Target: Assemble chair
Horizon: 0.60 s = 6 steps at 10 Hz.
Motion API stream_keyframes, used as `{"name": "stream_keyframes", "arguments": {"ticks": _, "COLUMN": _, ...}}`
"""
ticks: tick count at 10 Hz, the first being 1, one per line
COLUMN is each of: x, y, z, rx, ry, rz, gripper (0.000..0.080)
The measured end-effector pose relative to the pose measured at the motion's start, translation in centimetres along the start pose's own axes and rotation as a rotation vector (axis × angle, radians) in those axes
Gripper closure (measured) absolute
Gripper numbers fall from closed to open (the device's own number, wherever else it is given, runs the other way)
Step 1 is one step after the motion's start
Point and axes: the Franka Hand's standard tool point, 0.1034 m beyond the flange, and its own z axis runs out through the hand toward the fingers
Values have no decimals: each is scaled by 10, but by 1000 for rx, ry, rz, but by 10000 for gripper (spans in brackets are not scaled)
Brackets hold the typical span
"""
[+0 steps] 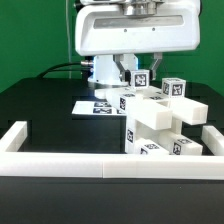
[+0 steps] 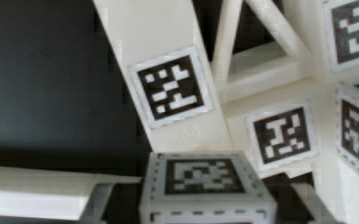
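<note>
The chair (image 1: 160, 125) stands as a chunky white cluster of tagged slabs and bars at the exterior view's right, against the front rail. My gripper (image 1: 141, 72) hangs over its top, shut on an upright white chair part (image 1: 141, 80) with a tag on its end. In the wrist view that tagged part (image 2: 202, 178) fills the gap between my fingers (image 2: 119, 200), and my gripper (image 2: 204, 205) is closed on its sides. Beyond it lie a slanted white bar (image 2: 167, 90) with a tag and further tagged chair faces (image 2: 279, 135). A second tagged post (image 1: 175, 88) rises beside the held one.
The marker board (image 1: 103, 104) lies flat on the black table behind the chair. A long white border rail (image 1: 60, 165) runs along the front, with raised ends at the left (image 1: 15, 135) and right (image 1: 212, 138). Green backdrop behind.
</note>
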Motion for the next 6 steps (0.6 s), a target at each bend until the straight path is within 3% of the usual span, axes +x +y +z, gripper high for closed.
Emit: {"name": "stream_keyframes", "arguments": {"ticks": 6, "x": 2, "y": 1, "z": 4, "rx": -2, "ry": -4, "rz": -1, "gripper": 512}}
